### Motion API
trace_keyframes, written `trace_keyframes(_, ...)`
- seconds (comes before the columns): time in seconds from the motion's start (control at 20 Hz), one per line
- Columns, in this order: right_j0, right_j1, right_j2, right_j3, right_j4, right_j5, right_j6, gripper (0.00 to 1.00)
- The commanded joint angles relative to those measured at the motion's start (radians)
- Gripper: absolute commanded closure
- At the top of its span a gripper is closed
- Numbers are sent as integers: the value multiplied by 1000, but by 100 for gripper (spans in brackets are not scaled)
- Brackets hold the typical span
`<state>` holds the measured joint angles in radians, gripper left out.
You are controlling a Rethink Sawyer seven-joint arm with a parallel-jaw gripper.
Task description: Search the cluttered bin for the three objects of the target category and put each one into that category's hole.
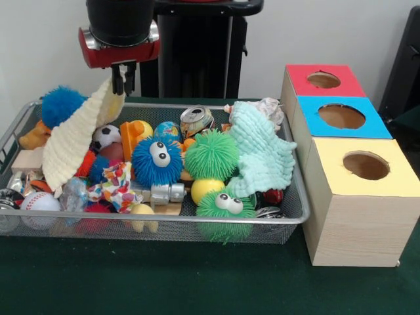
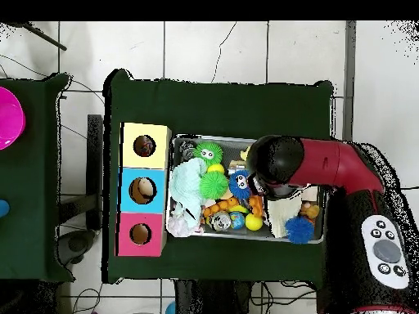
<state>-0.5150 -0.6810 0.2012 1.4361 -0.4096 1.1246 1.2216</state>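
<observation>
claw (image 1: 123,77) is pinched shut on the top corner of a cream cloth (image 1: 73,139), which hangs from it at a slant over the left end of the wire bin (image 1: 289,220), its lower edge draped on the toys there. target category looks like cloths, judging by what's held, tho the task doesn't say; a 2nd one, the mint cloth (image 1: 261,156), lies bunched at the bin's right end next to the green fuzzy ball (image 1: 210,154). a 3rd cloth, colourful and spotted, lies towards the bin's front, left of the middle. box w/ three holes sits on the tabletop (image 1: 197,282) just beside the bin's right end: red hole (image 1: 323,80), blue hole (image 1: 341,116), yellow hole (image 1: 365,165). overhead, the arm covers the claw & most of the cloth. risks from here: grip is only on a corner, so the cloth could slip out during the carry; the trailing end may snag or drag the soccer ball (image 1: 105,136) or other bits out over the rim; cloth is wide vs the holes, so it may bunch on the box top & not drop in; picking the wrong colour hole is possible too.
</observation>
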Motion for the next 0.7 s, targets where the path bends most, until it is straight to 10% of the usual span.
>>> trace_keyframes(0.05,0,8,10,98,17,9,55,0)
trace_keyframes(0.7,-27,28,36,96,-49,-94,-35,0)
